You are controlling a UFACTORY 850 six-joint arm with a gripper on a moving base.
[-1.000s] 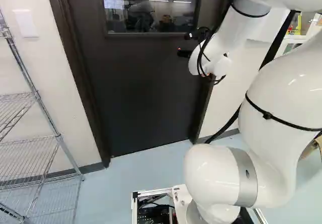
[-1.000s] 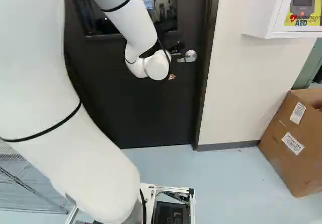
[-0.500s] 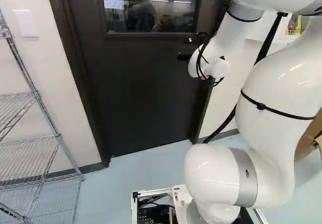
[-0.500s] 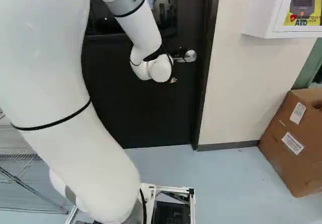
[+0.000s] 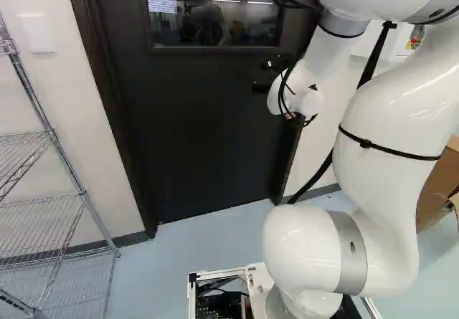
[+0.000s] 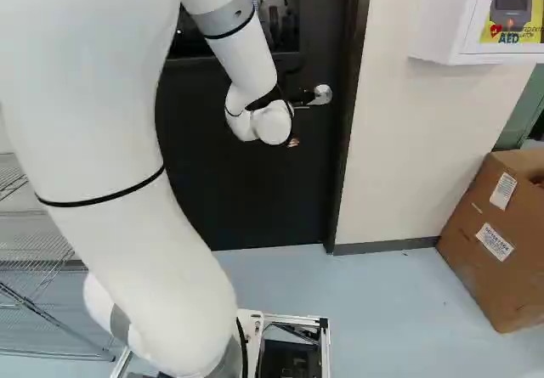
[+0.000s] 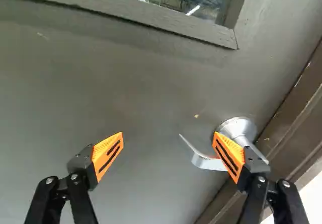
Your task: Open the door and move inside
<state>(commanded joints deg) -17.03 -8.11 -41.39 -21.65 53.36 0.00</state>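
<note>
- Wrist view: the gripper (image 7: 168, 134) is found with its fingers spread wide and nothing clasped. The lever handle (image 7: 207, 162) is noted ahead, partly covered by the finger nearer the door frame (image 7: 289, 126), its free end reaching toward the gap. Whether pad and metal touch cannot be told. A sideways correction toward the frame is advised, so that the lever is centred before closing; otherwise it may be knocked by that finger.
- Left base view: the door (image 5: 208, 132) is seen closed. The wire shelf (image 5: 43, 197) is recorded beside it; clearance should be kept when the base is driven.
- Right base view: the handle's round mount is observed near the door's edge, just beside the wrist of the arm (image 6: 272, 123). Once a firm grip is confirmed, the lever should be turned about that mount, likely downward, along an arc, as slippage is to be expected under a straight pull. Swing direction cannot be determined; light force should be applied first.
</note>
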